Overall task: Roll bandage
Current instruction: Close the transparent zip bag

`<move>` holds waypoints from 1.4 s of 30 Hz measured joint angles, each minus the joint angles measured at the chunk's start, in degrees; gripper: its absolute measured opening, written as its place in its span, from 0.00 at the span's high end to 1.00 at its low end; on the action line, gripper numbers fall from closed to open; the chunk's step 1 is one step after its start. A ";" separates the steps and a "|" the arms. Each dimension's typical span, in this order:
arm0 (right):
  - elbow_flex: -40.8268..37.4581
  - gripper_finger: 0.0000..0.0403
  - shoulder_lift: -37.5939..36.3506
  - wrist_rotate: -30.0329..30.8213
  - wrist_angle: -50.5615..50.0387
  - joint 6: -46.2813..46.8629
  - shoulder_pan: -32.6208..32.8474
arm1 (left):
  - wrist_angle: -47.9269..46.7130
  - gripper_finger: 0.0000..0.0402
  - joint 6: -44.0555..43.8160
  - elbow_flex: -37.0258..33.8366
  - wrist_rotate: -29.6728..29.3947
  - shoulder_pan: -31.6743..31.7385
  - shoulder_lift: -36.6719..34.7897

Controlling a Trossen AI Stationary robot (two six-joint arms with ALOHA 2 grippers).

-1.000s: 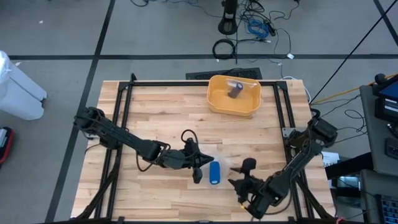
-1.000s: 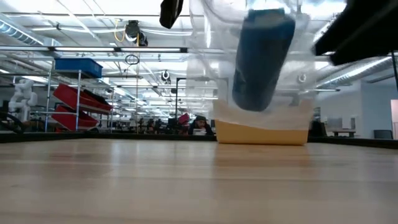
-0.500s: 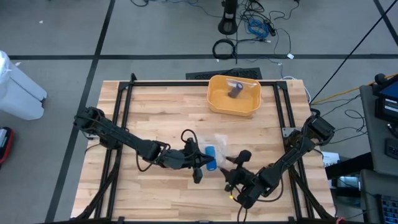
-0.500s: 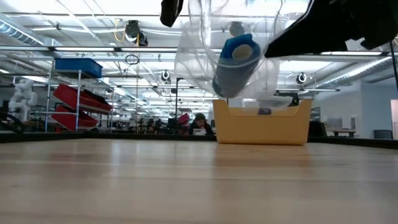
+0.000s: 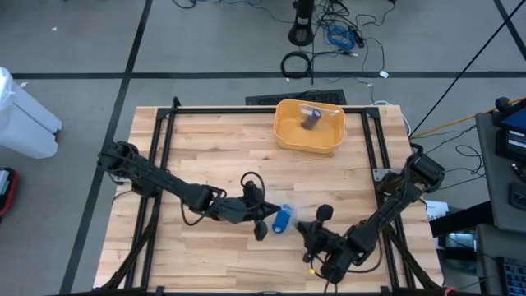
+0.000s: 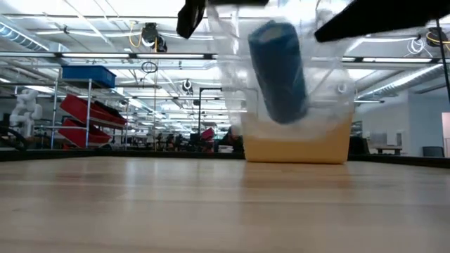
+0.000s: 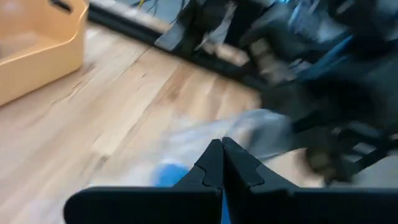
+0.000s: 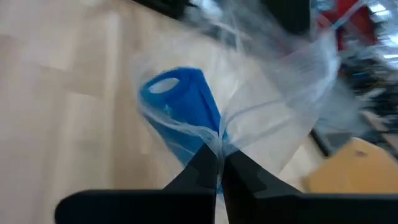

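A blue bandage roll [image 5: 282, 219] sits inside a clear plastic bag [image 6: 309, 91], lifted clear of the wooden table [image 5: 205, 148]. In the low view the roll [image 6: 281, 70] hangs tilted in the bag, well above the tabletop. My left gripper [image 5: 265, 216] is shut on the bag from the table's left. My right gripper [image 5: 306, 229] is shut on the bag from the right. In the right wrist view the roll [image 8: 183, 109] lies just beyond the shut fingers. My left gripper [image 7: 222, 155] pinches the clear bag's film [image 7: 208, 134] between its two fingers and comes nearly level from the table's left. The bag is off the table. My right gripper [image 8: 217, 163] pinches a gathered fold of the bag's film [image 8: 214, 140] right beside the roll, slanting slightly downward from the table's right. The film fans out beyond the fingertips, with the roll hanging inside.
A yellow bin [image 5: 288, 136] stands at the far side of the table, just right of the middle, with a dark object [image 5: 311, 121] in it. Black frame rails [image 5: 164, 164] run along the table's sides. Bare wood lies to the near left and the far left.
My right gripper has moved a little toward the bag, tipped its wrist and shut, taking hold of the bag's film. The bag with the roll has swung and turned between the two grippers, staying clear of the table.
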 joint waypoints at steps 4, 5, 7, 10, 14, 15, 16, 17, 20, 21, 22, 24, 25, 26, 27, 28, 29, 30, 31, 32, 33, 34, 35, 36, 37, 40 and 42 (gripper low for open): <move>3.67 1.00 -1.87 -7.28 -4.38 1.85 0.61 | -6.52 0.99 0.03 0.00 0.15 0.71 0.02; 4.59 1.00 -2.36 -9.29 -6.55 3.01 0.53 | -7.19 0.98 0.08 0.00 0.52 0.75 0.05; 6.20 1.00 -3.43 -13.06 -12.05 6.48 0.15 | -6.84 0.95 1.80 -0.02 1.02 0.70 0.07; 7.61 1.00 -5.23 -19.92 -20.36 12.76 -1.28 | -2.99 0.87 5.84 -0.02 2.69 -0.10 0.07; 7.61 1.00 -7.36 -25.49 -28.07 19.58 -3.32 | 3.86 0.77 11.19 -0.01 7.80 -1.28 0.07; 7.61 1.00 -7.95 -26.26 -29.05 20.50 -3.64 | 5.03 0.75 12.11 0.00 9.24 -1.58 0.07; 7.61 1.00 -8.53 -27.04 -29.34 20.85 -3.86 | 5.56 0.73 12.96 0.00 9.95 -1.78 0.06; 7.61 1.00 -9.20 -27.72 -29.30 20.90 -4.07 | 5.58 0.71 13.56 0.00 10.43 -2.04 0.04; 7.61 1.00 -11.76 -29.02 -29.20 21.05 -4.14 | 4.10 0.66 16.28 0.00 9.86 -2.98 -0.04; 7.61 1.00 -12.83 -29.54 -29.16 21.05 -4.14 | 3.57 0.65 17.51 0.00 9.21 -3.40 -0.06; 7.61 1.00 -13.82 -29.81 -29.13 21.07 -4.13 | 3.12 0.64 18.99 0.00 8.56 -3.90 -0.07; 7.61 1.00 -15.51 -29.91 -29.01 21.25 -3.54 | 2.91 0.63 21.73 0.00 6.66 -5.13 -0.07; 7.61 1.00 -16.28 -30.42 -29.05 21.29 -3.12 | 3.00 0.63 23.01 0.00 5.48 -5.82 -0.07; 7.61 1.00 -17.06 -31.71 -29.02 21.24 -2.78 | 3.29 0.63 24.35 0.00 3.83 -6.51 -0.07; 7.61 1.00 -17.77 -33.23 -29.02 21.23 -2.39 | 3.52 0.63 25.83 0.00 1.78 -7.26 -0.11; 7.61 1.00 -18.41 -34.44 -29.05 21.22 -1.99 | 3.52 0.63 27.30 0.00 -0.67 -7.96 -0.15; 7.61 1.00 -19.00 -35.24 -29.02 21.16 -1.48 | 3.52 0.63 28.80 0.00 -3.32 -8.75 -0.17; 7.61 1.00 -19.52 -35.57 -28.97 20.41 -1.03 | 3.52 0.63 30.22 0.00 -6.18 -9.51 -0.17; 7.61 1.00 -20.07 -35.51 -28.89 19.22 -0.50 | 3.48 0.63 31.41 0.00 -9.25 -10.29 -0.17; 7.61 1.00 -20.52 -35.30 -28.83 18.49 0.05 | 3.40 0.63 32.03 0.00 -11.90 -10.88 -0.17; 7.61 1.00 -20.95 -34.98 -28.79 18.25 0.53 | 3.28 0.63 32.38 0.00 -13.72 -11.35 -0.17; 7.61 1.00 -21.25 -34.51 -28.77 18.21 0.99 | 3.19 0.63 32.61 0.00 -14.15 -11.70 -0.20; 7.61 1.00 -21.58 -34.20 -28.68 18.23 1.33 | 3.11 0.62 32.59 0.00 -14.03 -11.94 -0.20; 7.61 1.00 -21.93 -34.12 -28.68 18.21 1.66 | 3.00 0.62 32.59 0.00 -13.42 -12.15 -0.20; 7.61 1.00 -22.37 -34.02 -28.60 18.16 1.87 | 2.93 0.62 32.59 0.00 -12.48 -12.28 -0.20; 7.61 1.00 -23.41 -33.06 -27.16 17.00 2.51 | 2.50 0.62 31.57 0.02 -12.09 -12.50 -0.20; 7.61 1.00 -23.98 -32.50 -25.41 15.03 2.95 | 0.50 0.62 29.49 0.04 -12.15 -12.37 -0.22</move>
